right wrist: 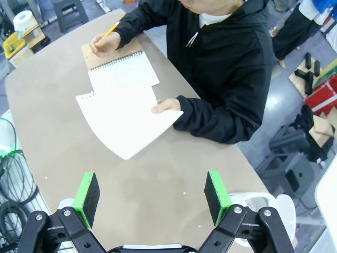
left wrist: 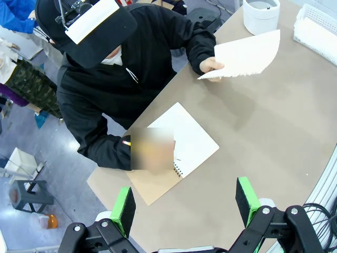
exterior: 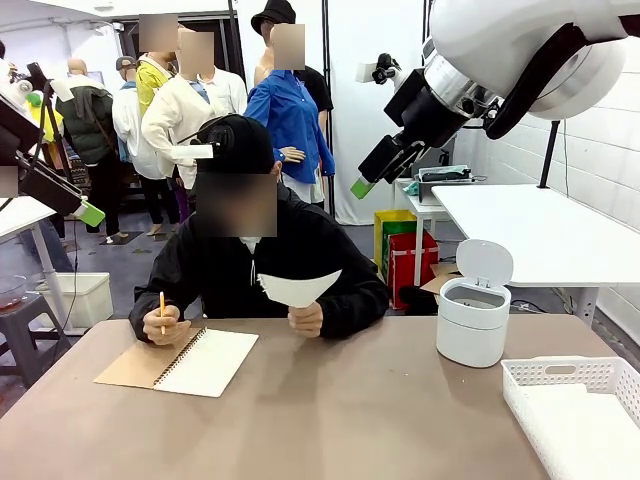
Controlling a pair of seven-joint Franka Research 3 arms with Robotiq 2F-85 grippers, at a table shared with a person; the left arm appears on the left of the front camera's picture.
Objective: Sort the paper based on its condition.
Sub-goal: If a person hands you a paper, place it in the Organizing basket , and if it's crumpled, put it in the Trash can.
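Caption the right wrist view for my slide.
Open right tool above the table; a hand holds a flat paper sheet near the notebook.

Item: thin flat white sheet of paper point(exterior: 300, 287) point(left wrist: 247, 52) point(right wrist: 124, 118), notebook-page shape.
Condition: smooth and uncrumpled, with one ragged, torn-looking edge showing in the left wrist view.
Hold: pinched at one edge by the person's hand point(exterior: 306, 319) point(left wrist: 210, 65) point(right wrist: 166, 105); in the front view the hand sits at 6 o'clock of the sheet.
Pose: raised off the tan worktop point(exterior: 350, 400), roughly level, slightly bowed, fanning out from the hand.
Place: at 12 o'clock of the worktop's middle in the front view, by the far edge.
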